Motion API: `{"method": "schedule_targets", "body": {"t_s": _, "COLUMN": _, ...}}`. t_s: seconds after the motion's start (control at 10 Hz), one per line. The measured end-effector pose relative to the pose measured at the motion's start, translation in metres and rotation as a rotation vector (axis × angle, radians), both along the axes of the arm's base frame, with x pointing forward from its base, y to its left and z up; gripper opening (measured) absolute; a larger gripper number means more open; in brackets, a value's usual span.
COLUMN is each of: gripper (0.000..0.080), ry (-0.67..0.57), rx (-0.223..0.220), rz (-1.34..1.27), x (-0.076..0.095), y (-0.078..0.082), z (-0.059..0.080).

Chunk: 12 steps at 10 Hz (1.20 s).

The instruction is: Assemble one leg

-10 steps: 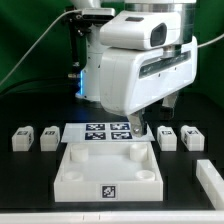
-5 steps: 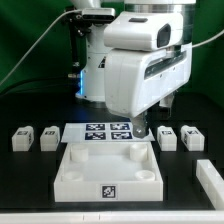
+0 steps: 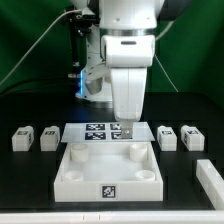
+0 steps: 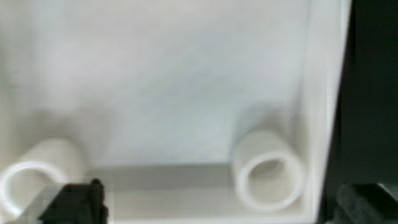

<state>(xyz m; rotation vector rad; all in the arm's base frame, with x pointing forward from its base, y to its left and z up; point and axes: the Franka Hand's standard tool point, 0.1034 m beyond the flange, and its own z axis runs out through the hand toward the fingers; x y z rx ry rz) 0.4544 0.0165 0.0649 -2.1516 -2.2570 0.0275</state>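
Leg assembly not begun.
My tool (image 4: pixel 217 204) hung open and empty above the white panel (image 3: pixel 85 187); legs (image 3: pixel 168 137) (four flanking it) lay loose on the desk (image 3: pixel 30 192).

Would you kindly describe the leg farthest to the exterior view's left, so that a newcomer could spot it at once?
Find the large white square panel in the middle. On the exterior view's left of it, two small white tagged blocks stand side by side. The leg is the outer one; its neighbour sits between it and the marker board.
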Motion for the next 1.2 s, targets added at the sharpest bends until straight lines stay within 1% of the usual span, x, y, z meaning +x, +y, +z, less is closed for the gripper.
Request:
{"method": "schedule_targets", "body": {"t_s": 0.1, "gripper": 0.0650, "ry": 0.001, "rx": 0.009, "rz": 0.069, "x": -0.015, "y": -0.006, "z": -0.012}}
{"method": "schedule_targets", "body": {"t_s": 0.2, "gripper": 0.0650, "ry": 0.003, "rx": 0.013, "rz": 0.046, "x": -0.025, "y": -0.010, "z": -0.022}}
{"method": "schedule_targets", "body": {"t_s": 0.4, "gripper": 0.0650, "ry": 0.033, "rx": 0.019, "rz": 0.019, "x": -0.033, "y": -0.018, "z": -0.040}}
{"method": "schedule_targets", "body": {"t_s": 0.5, "gripper": 0.0650, "ry": 0.047, "rx": 0.021, "rz": 0.002, "x": -0.036, "y": -0.017, "z": -0.046}}
{"method": "schedule_targets", "body": {"t_s": 0.6, "gripper": 0.0650, "ry": 0.056, "rx": 0.021, "rz": -0.036, "x": -0.037, "y": -0.016, "z": -0.051}}
{"method": "schedule_targets", "body": {"t_s": 0.9, "gripper": 0.0635, "ry": 0.056, "rx": 0.020, "rz": -0.054, "x": -0.036, "y": -0.017, "z": -0.051}}
{"method": "schedule_targets", "body": {"t_s": 1.1, "gripper": 0.0279, "ry": 0.056, "rx": 0.020, "rz": -0.055, "x": -0.037, "y": -0.017, "z": -0.052}}
{"method": "schedule_targets", "body": {"t_s": 1.2, "gripper": 0.0131, "ry": 0.056, "rx": 0.020, "rz": -0.055, "x": -0.037, "y": -0.017, "z": -0.052}}
